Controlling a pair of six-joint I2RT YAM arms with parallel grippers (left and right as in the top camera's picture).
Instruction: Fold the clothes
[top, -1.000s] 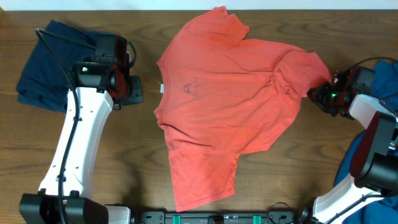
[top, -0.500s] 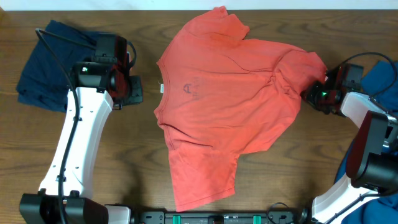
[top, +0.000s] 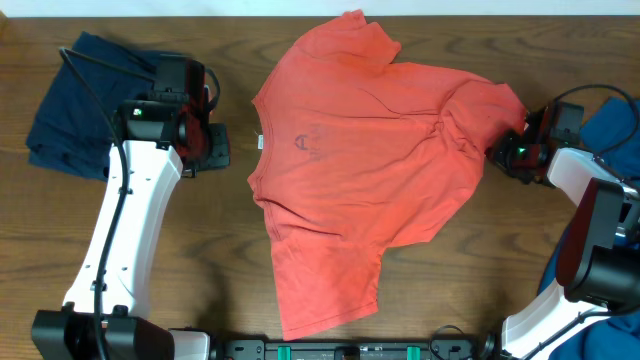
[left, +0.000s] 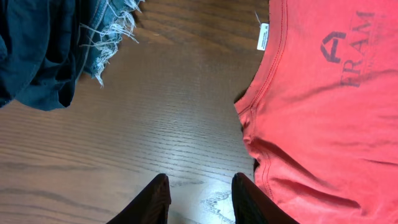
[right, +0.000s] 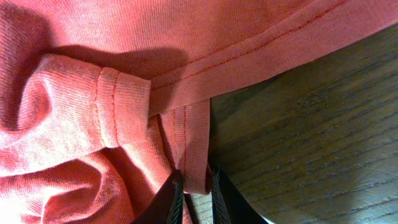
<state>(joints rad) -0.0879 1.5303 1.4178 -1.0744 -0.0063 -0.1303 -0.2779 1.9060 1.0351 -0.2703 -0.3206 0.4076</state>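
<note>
T-shirt: a coral-red short-sleeved T-shirt lies spread but rumpled across the middle of the bench, one sleeve reaching the far edge and the other trailing toward the near edge; the collar, with a white neck label and printed lettering, faces the left side
What changed: over the last second the right end effector has shifted slightly at the bunched right end of the shirt and narrowed its fingers there; the shirt itself has not moved
Right end effector: in the wrist view its fingers stand almost together with a strip of stitched hem pinched between them, so it has hold of the shirt's edge
Left end effector: the left end effector has stayed put, fingers apart over bare wood just beside the collar, holding nothing
Meaning for the task: the fold looks to be only starting; one edge is now gripped and ready to be lifted or pulled flat, while the collar side is not yet held
Surroundings: a dark blue garment sits heaped at the far left corner, and blue cloth shows at the right edge
</note>
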